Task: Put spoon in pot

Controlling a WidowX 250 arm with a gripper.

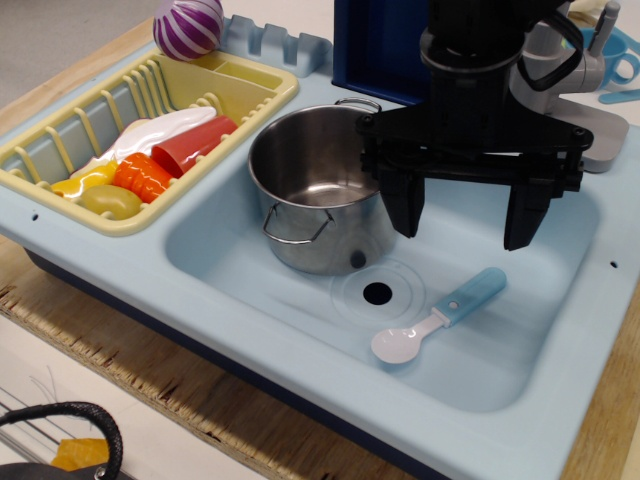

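The claw (466,222) hangs with its jaws apart above the sink (250,300), where the spoon (437,318) lies beside the pot (315,190).

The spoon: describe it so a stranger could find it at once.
Start at the light blue sink basin and find its black drain hole. The spoon lies flat on the basin floor just right of that hole, below the open claw. Unlike the steel pot nearby, it is small plastic, with a white bowl and blue handle.
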